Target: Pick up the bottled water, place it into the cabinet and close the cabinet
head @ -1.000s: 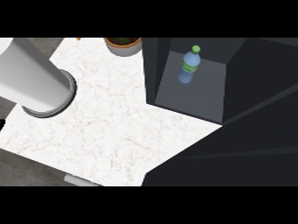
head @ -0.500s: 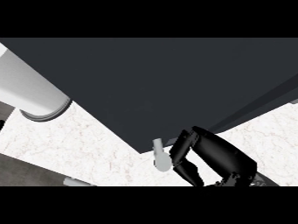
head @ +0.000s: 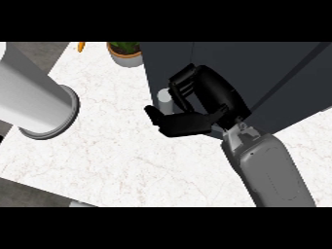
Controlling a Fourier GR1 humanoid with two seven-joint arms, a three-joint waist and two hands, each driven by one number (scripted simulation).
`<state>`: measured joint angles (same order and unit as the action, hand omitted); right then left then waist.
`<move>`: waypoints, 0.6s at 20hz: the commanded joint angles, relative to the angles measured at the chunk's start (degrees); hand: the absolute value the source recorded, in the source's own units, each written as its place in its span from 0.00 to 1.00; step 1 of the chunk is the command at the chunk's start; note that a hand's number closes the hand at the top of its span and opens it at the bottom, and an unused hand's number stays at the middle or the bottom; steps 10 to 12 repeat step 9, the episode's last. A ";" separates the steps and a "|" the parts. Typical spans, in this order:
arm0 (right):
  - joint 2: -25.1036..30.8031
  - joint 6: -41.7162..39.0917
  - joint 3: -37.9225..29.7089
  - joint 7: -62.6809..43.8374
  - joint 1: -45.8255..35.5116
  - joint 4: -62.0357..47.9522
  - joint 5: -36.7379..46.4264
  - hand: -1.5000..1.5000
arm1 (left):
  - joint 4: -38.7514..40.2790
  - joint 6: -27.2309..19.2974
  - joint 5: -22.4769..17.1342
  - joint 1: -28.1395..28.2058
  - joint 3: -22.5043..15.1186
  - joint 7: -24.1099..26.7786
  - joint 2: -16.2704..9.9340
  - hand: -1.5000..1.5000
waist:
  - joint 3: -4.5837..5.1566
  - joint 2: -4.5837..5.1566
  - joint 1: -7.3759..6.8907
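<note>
The right hand (head: 197, 104), fingers curled at the pale handle (head: 164, 98) on the cabinet (head: 269, 73) door's left edge, hides any grip; the bottle is out of sight.

The counter (head: 125, 155) looks like white marble with faint grey and brownish veins, smooth with a soft sheen. The cabinet (head: 269, 73) has flat, matt dark grey panels. The right hand (head: 201, 104) is glossy black plastic, its forearm (head: 269, 175) smooth grey. The cylinder (head: 25, 92) is plain matt white. The plant pot (head: 129, 57) looks pale grey with an orange-brown rim.
</note>
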<state>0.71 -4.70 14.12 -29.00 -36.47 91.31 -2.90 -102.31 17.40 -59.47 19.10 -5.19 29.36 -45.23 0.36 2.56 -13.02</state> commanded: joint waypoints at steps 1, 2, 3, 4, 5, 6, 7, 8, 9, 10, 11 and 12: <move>-0.67 8.19 -4.19 0.25 -10.72 -10.25 -1.60 1.00 | 0.73 0.58 -1.01 -0.55 0.80 -0.49 -0.40 0.00 | -0.12 0.01 0.85; -0.69 9.80 -4.99 1.60 -11.29 -12.29 -1.80 0.00 | 0.46 0.63 -0.87 0.45 0.94 -0.14 -0.28 0.00 | -0.19 -0.08 0.52; -0.71 10.56 -5.74 1.41 -11.94 -13.95 -3.12 0.00 | 0.59 0.51 -1.01 0.39 1.11 -0.13 -0.18 0.00 | -0.21 0.02 0.84; -0.71 12.10 -5.74 2.17 -12.39 -14.56 -4.24 0.00 | 0.61 1.20 -1.11 0.13 1.02 0.59 0.47 0.00 | -0.17 0.14 0.50; -0.71 13.04 -5.50 1.56 -13.72 -15.71 -4.76 0.00 | 0.82 0.47 -0.60 -0.24 0.87 0.13 0.28 0.00 | -0.18 0.13 1.17; -0.71 13.49 -5.57 1.56 -14.85 -16.72 -5.06 0.00 | 1.65 1.06 -1.22 -0.13 1.59 0.05 -0.11 0.00 | -0.14 0.08 1.40; -0.71 14.64 -5.11 1.17 -16.21 -17.48 -6.05 0.00 | 1.45 1.10 -0.48 0.54 1.12 0.65 0.54 0.00 | -0.14 -0.26 1.31; -0.71 15.02 -4.80 1.94 -16.57 -18.35 -6.32 0.00 | 0.83 1.49 -0.37 0.21 0.65 0.33 0.40 0.00 | -0.16 -0.03 1.19; -0.71 15.99 -4.56 2.71 -16.33 -19.45 -7.00 0.00 | 1.40 1.74 -0.73 0.86 1.40 0.15 -0.16 0.00 | -0.20 -0.13 1.36; -0.71 15.99 -4.56 2.71 -16.33 -19.45 -7.00 0.00 | 1.40 1.74 -0.73 0.86 1.40 0.15 -0.16 0.00 | -0.20 -0.13 1.36; -0.71 15.99 -4.56 2.71 -16.33 -19.45 -7.00 0.00 | 1.40 1.74 -0.73 0.86 1.40 0.15 -0.16 0.00 | -0.20 -0.13 1.36; -0.71 15.99 -4.56 2.71 -16.33 -19.45 -7.00 0.00 | 1.40 1.74 -0.73 0.86 1.40 0.15 -0.16 0.00 | -0.20 -0.13 1.36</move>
